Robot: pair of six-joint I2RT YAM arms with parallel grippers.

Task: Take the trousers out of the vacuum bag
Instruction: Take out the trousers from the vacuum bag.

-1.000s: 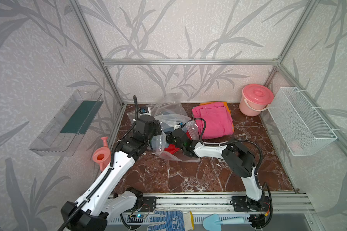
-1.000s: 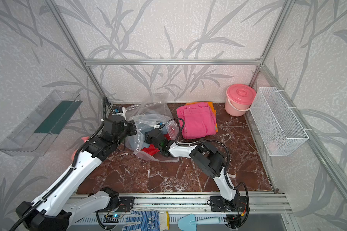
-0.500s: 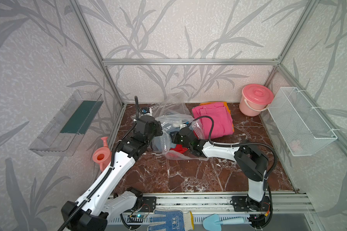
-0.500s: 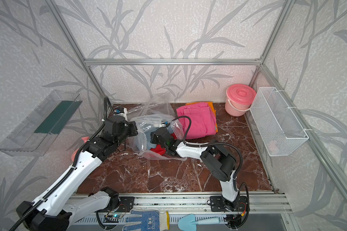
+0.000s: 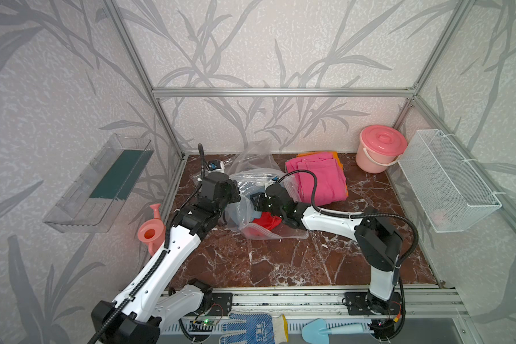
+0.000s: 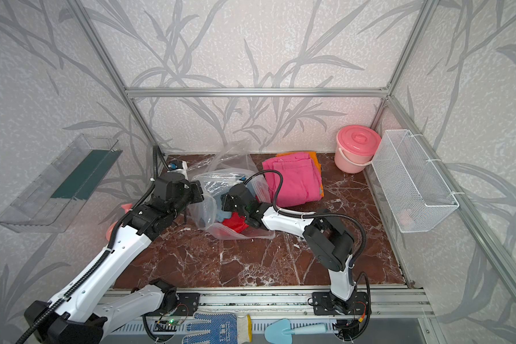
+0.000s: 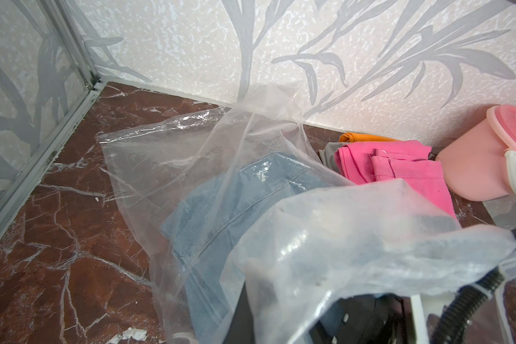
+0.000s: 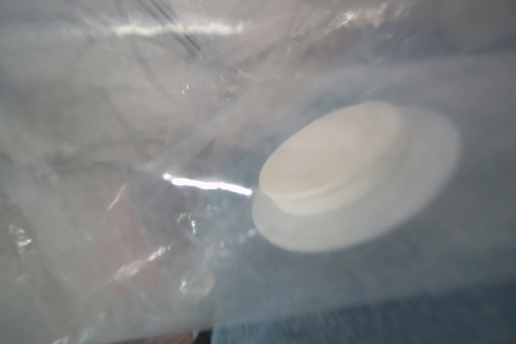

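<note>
Blue denim trousers (image 7: 251, 202) and red cloth trousers (image 5: 265, 222) lie inside the clear crinkly plastic vacuum bag (image 5: 252, 166); hot pink trousers (image 5: 319, 178) rest just beside it. Left gripper (image 5: 236, 199), closed, apparently pinches the film to hold its mouth open while right gripper (image 5: 258, 202) reaches inside, where I cannot tell how its jaws stand.

Slim pickings for lettering here. The glove (image 5: 252, 327) (image 6: 218, 327), just off the table's front edge, shows a blue printed mark on its back in both top views, but it is too small to read. No other text, label or number is legible.
</note>
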